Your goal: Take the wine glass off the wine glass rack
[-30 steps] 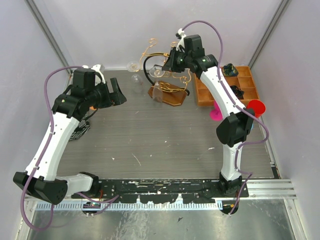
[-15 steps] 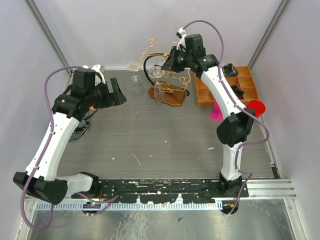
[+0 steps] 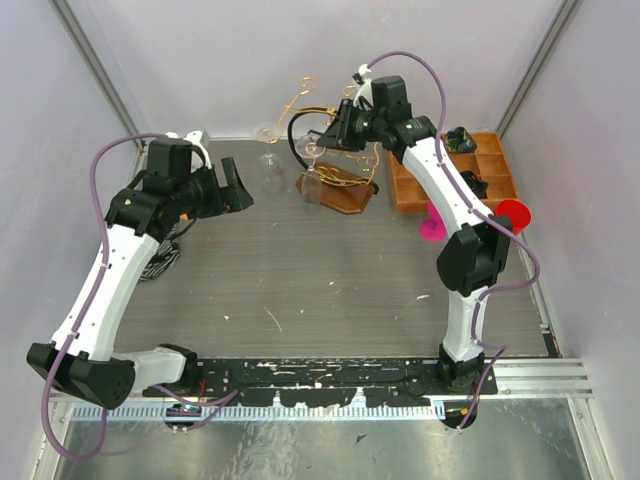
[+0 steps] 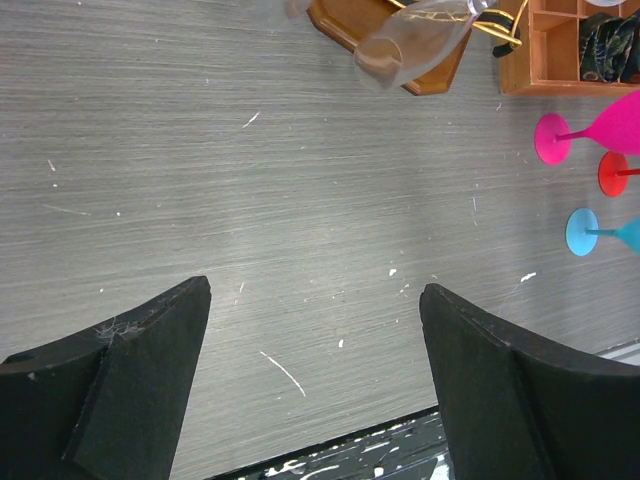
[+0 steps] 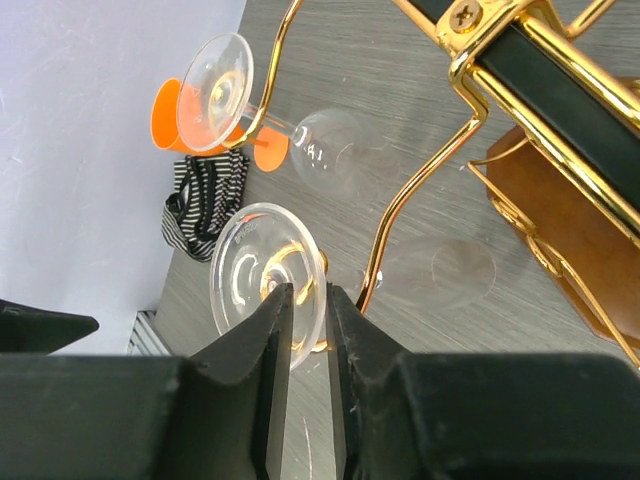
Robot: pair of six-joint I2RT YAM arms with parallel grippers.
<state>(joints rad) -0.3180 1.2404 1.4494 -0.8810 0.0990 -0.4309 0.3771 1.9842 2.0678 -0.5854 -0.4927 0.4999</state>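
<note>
top view, rack: the wine glass rack (image 3: 345, 188) stands at the far side of the table (image 3: 300, 270), just left of the orange tray (image 3: 405, 190).
top view, right arm: the right gripper (image 3: 342, 128) is up among the gold scrolls, right at the foot of the wine glass (image 3: 314, 148). That glass hangs upside down off a wire arm. A second glass (image 3: 267, 133) hangs further left.
top view, left arm: the left gripper (image 3: 232, 188) hovers over bare table well apart from the rack, jaws spread wide, nothing in them.
left wrist view: same story here, both fingers (image 4: 120, 400) are far apart with only table between them. A hanging bowl and the rack's wooden base peek in at the top edge, and a pink glass (image 4: 590, 130) lies off to the right.
right wrist view, grip: the fingers (image 5: 250, 350) are nearly together with just a thin slot left. The rim of the glass's round foot sits in that slot, gold wire just beside it. Honestly can't tell if the pads are pinching it or only bracketing it.
right wrist view, glass: not off the rack yet. The foot is hooked on the wire and the bowl points toward the brown base.
step in hand: my read is the grasp stage, no lift-off.
next move: probably needs a firm pinch on the foot. Then slide it out along the wire arm toward the open end rather than yanking it straight, staying clear of the second glass and the dark hoop.
</note>
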